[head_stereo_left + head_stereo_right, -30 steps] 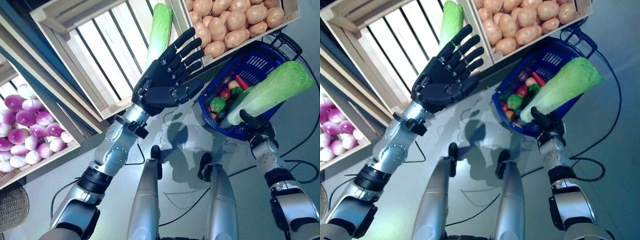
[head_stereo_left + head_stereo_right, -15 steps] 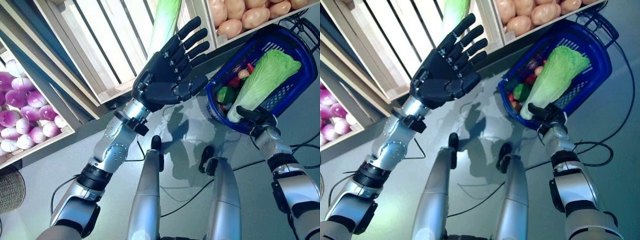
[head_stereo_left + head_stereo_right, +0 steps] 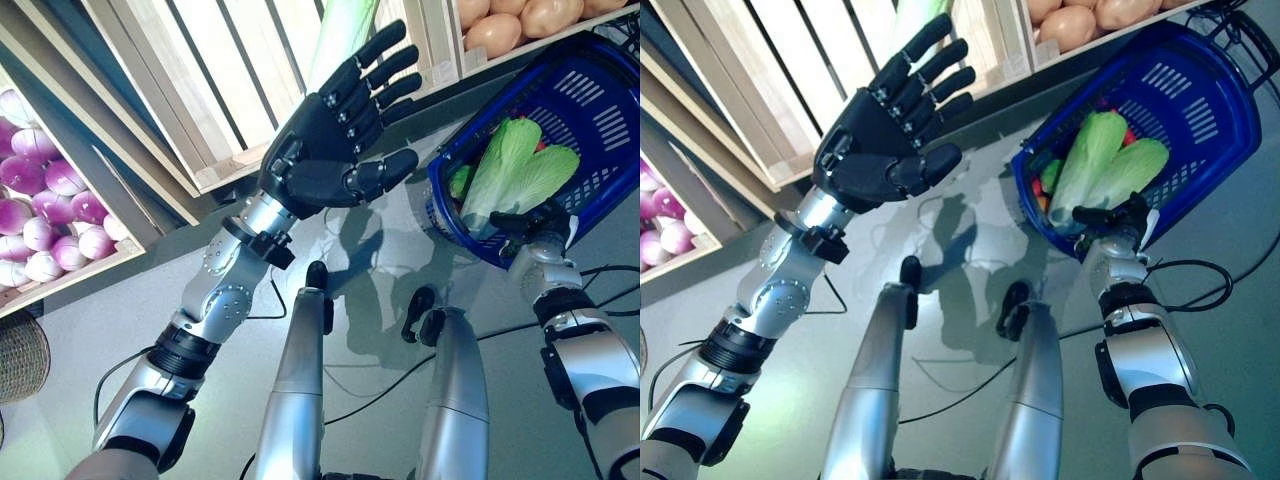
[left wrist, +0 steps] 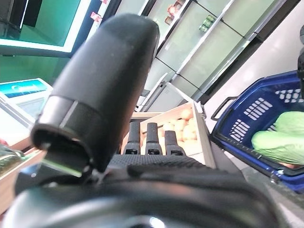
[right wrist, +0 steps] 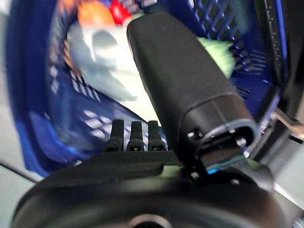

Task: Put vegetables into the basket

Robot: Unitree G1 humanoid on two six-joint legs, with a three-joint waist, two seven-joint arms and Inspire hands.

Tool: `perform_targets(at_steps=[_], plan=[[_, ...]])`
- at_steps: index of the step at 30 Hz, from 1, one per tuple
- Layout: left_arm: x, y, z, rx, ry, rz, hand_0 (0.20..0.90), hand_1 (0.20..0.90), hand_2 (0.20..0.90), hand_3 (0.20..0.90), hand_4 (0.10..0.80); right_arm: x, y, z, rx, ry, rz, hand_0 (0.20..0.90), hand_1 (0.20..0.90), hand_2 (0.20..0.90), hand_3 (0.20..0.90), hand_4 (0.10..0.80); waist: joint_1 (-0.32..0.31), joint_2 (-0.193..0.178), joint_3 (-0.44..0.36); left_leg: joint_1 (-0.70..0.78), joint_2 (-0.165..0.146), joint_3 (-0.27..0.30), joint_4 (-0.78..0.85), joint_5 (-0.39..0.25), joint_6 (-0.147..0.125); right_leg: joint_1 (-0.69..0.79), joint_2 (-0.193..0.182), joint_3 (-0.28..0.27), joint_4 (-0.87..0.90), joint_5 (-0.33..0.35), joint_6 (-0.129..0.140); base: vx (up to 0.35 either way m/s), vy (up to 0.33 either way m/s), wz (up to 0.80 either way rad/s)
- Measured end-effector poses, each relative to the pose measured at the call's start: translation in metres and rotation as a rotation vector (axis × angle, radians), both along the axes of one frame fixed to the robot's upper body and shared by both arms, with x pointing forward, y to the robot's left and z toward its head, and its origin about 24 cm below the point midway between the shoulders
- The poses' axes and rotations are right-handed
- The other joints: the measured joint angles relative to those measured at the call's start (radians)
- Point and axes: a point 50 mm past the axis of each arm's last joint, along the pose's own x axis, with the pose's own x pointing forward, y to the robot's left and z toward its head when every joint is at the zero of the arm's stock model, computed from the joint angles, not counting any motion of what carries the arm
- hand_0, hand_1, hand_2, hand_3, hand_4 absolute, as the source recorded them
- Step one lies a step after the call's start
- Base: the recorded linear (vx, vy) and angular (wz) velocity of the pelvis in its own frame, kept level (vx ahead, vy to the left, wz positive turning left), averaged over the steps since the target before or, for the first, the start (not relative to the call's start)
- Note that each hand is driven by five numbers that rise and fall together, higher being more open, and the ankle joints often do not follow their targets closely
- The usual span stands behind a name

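A blue plastic basket [image 3: 598, 108] sits on the floor at the right. A pale green napa cabbage [image 3: 503, 172] lies inside it, leaves pointing away, on top of small red and green vegetables. My right hand [image 3: 540, 225] is at the basket's near rim, just behind the cabbage's white base [image 5: 97, 52], with fingers and thumb straight and nothing held. My left hand [image 3: 330, 140] is raised with its palm up, open and empty, in front of a slatted wooden crate [image 3: 215, 90]. A second napa cabbage [image 3: 340, 30] rests in that crate behind its fingers.
A crate of potatoes [image 3: 500, 25] stands behind the basket. Purple-and-white onions [image 3: 40, 200] fill a crate at the left. A woven wicker basket [image 3: 20, 355] is at the lower left edge. Grey floor lies between the crates and the basket.
My right hand has lowered the cabbage into the blue basket and its fingers have let go of the stem. The camera has shifted. My left hand stays raised and open.
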Motion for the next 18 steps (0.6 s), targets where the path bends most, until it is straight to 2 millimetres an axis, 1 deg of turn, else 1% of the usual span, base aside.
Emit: perform_targets(at_steps=[1, 2, 4, 8, 10, 12, 14, 16, 18], plan=[[-0.001, 0.000, 0.001, -0.002, -0.005, -0.002, 0.900, 0.900, 0.900, 0.900, 0.800, 0.000, -0.001, 0.001, -0.009, -0.005, -0.018, 0.900, 0.900, 0.900, 0.900, 0.800, -0.001, 0.000, 0.000, 0.000, 0.000, 0.000, 0.002, -0.004, -0.004, 0.000, 0.000, -0.001, 0.002, -0.004, 0.003, 0.000, 0.000, 0.00], [-0.001, 0.000, 0.001, -0.005, -0.009, -0.005, 0.900, 0.900, 0.900, 0.900, 0.800, -0.001, -0.001, 0.003, -0.027, -0.006, -0.036, 0.900, 0.900, 0.900, 0.900, 0.800, -0.001, 0.002, 0.000, -0.001, 0.000, 0.000, 0.004, 0.000, 0.000, -0.001, 0.001, -0.001, 0.004, -0.001, -0.001, -0.041, 0.025, 0.00], [-0.003, -0.001, 0.003, -0.021, -0.014, -0.027, 0.900, 0.900, 0.900, 0.900, 0.800, -0.001, -0.001, 0.006, -0.054, -0.020, -0.062, 0.900, 0.900, 0.900, 0.900, 0.800, -0.002, 0.003, 0.000, -0.001, 0.000, 0.000, 0.004, -0.003, -0.002, -0.002, 0.001, 0.000, 0.005, -0.002, -0.001, 0.000, 0.000, 0.00], [-0.009, 0.000, 0.010, -0.027, -0.070, -0.043, 0.900, 0.900, 0.900, 0.900, 0.800, -0.001, 0.000, 0.009, -0.088, -0.050, -0.060, 0.900, 0.900, 0.900, 0.900, 0.800, -0.001, 0.003, 0.000, 0.001, 0.001, 0.000, 0.002, -0.003, -0.003, -0.002, 0.004, 0.003, 0.003, -0.001, -0.001, 0.000, 0.000, 0.00], [-0.012, 0.003, 0.015, 0.053, -0.145, 0.055, 0.900, 0.900, 0.900, 0.900, 0.800, -0.001, 0.001, 0.010, -0.091, -0.072, -0.054, 0.900, 0.900, 0.900, 0.900, 0.800, -0.001, 0.003, 0.001, 0.009, 0.001, 0.006, -0.004, -0.001, 0.000, -0.001, 0.005, 0.009, 0.002, -0.001, -0.001, 0.007, 0.013, -0.03], [-0.012, 0.012, 0.019, 0.185, -0.241, 0.269, 0.900, 0.900, 0.900, 0.900, 0.800, -0.002, 0.003, 0.011, -0.095, -0.100, -0.037, 0.900, 0.900, 0.900, 0.900, 0.800, -0.001, 0.004, 0.000, 0.024, 0.003, 0.020, -0.013, -0.001, -0.001, 0.003, 0.006, 0.023, 0.000, -0.001, -0.001, 0.011, 0.032, -0.08], [-0.012, 0.021, 0.023, 0.300, -0.313, 0.416, 0.900, 0.900, 0.900, 0.900, 0.800, -0.003, 0.005, 0.008, -0.095, -0.123, -0.009, 0.900, 0.900, 0.900, 0.900, 0.800, -0.005, 0.006, 0.000, 0.036, 0.006, 0.025, -0.018, -0.002, -0.001, 0.012, 0.008, 0.026, -0.004, -0.001, -0.001, 0.017, 0.022, -0.06], [-0.012, 0.030, 0.026, 0.343, -0.342, 0.489, 0.900, 0.900, 0.900, 0.900, 0.800, -0.009, 0.007, -0.003, -0.097, -0.132, 0.043, 0.900, 0.900, 0.900, 0.900, 0.800, -0.003, 0.007, 0.000, 0.053, 0.014, 0.026, -0.027, -0.003, -0.002, 0.029, 0.014, 0.024, -0.014, -0.001, -0.001, 0.024, 0.033, -0.06], [-0.012, 0.035, 0.030, 0.351, -0.370, 0.576, 0.900, 0.900, 0.900, 0.900, 0.800, -0.017, 0.008, -0.020, -0.097, -0.114, 0.088, 0.900, 0.900, 0.900, 0.900, 0.800, -0.007, 0.007, 0.000, 0.076, 0.016, 0.029, -0.042, -0.003, -0.002, 0.048, 0.017, 0.025, -0.029, 0.000, 0.000, 0.021, 0.045, -0.05]])
